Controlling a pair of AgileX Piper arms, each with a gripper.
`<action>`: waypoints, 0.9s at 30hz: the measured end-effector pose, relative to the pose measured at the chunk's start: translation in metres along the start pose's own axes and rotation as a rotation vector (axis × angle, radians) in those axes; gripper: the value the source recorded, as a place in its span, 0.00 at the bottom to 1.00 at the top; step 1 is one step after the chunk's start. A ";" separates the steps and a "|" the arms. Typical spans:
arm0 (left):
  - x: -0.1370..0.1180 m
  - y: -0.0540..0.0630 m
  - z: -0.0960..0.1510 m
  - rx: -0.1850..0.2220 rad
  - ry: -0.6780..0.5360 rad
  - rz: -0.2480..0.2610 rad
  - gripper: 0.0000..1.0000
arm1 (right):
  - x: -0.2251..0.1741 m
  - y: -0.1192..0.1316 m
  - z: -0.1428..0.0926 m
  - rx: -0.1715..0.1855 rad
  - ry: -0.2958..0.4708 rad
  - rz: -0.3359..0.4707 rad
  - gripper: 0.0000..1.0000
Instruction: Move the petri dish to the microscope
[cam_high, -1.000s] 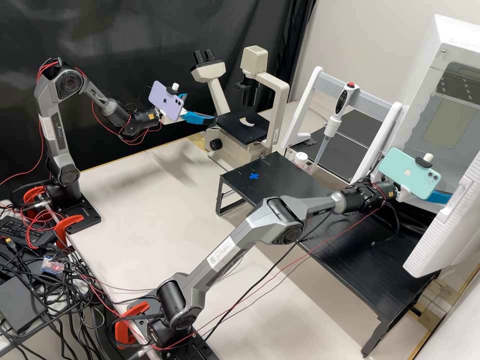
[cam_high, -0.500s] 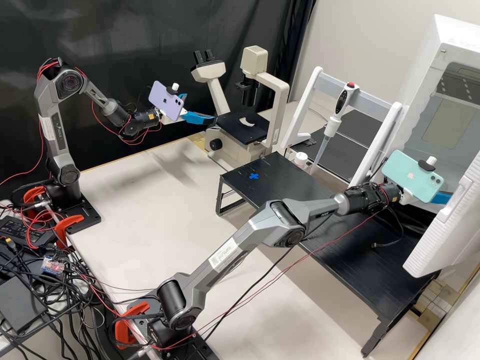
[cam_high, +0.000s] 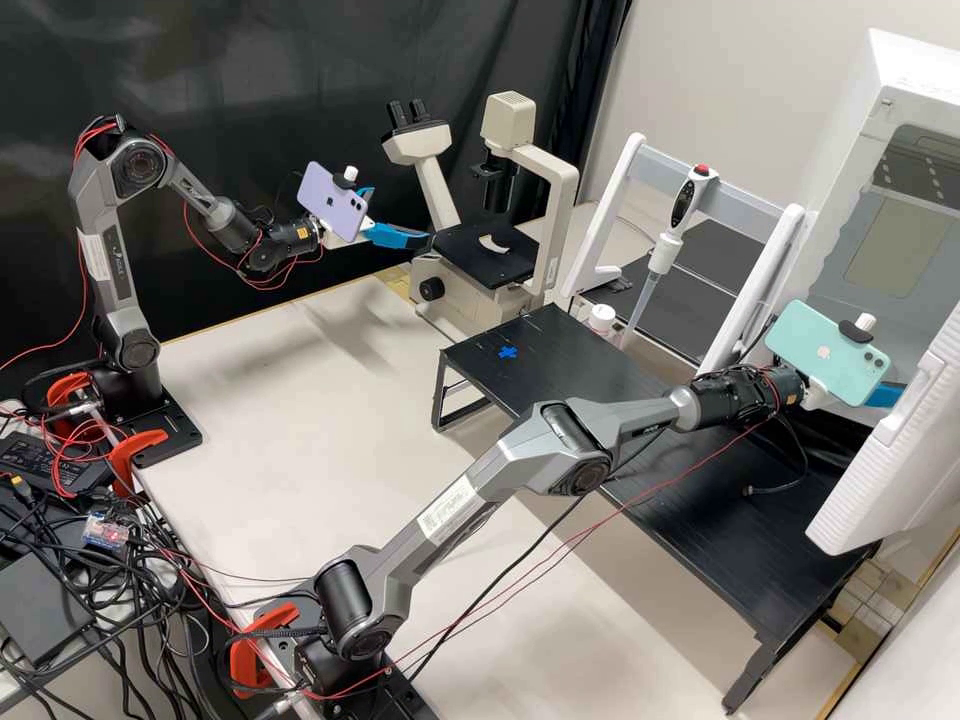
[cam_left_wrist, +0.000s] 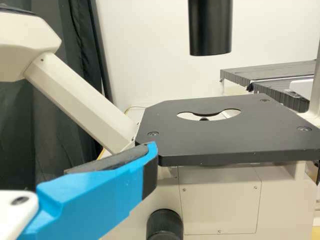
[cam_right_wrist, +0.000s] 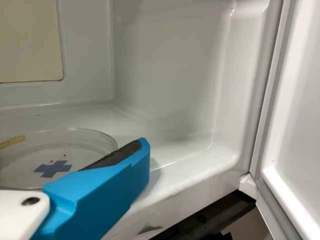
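Right claw (cam_high: 888, 396) has shifted, near the clear round petri dish (cam_right_wrist: 82, 145).

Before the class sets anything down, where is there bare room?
Bare bench top spans from the two arm bases to the black platform, which is bare around its blue cross. Crowded: the white chamber, where the right gripper sits beside the petri dish, and the edge of the microscope stage, by the left gripper.

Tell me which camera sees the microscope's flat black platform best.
The left wrist view: the black platform is close, its opening and screws plain. The high view shows it smaller, from above. The right wrist view looks into a white chamber instead.
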 end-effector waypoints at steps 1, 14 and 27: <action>0.000 0.000 0.000 0.000 0.000 0.000 1.00 | 0.000 0.001 0.001 -0.001 -0.001 0.001 0.00; 0.000 0.000 0.000 0.000 0.000 0.000 1.00 | -0.018 0.014 0.018 -0.001 -0.056 0.037 0.00; 0.000 0.000 0.000 0.000 0.000 0.000 1.00 | -0.065 0.039 0.026 -0.038 -0.055 0.135 0.00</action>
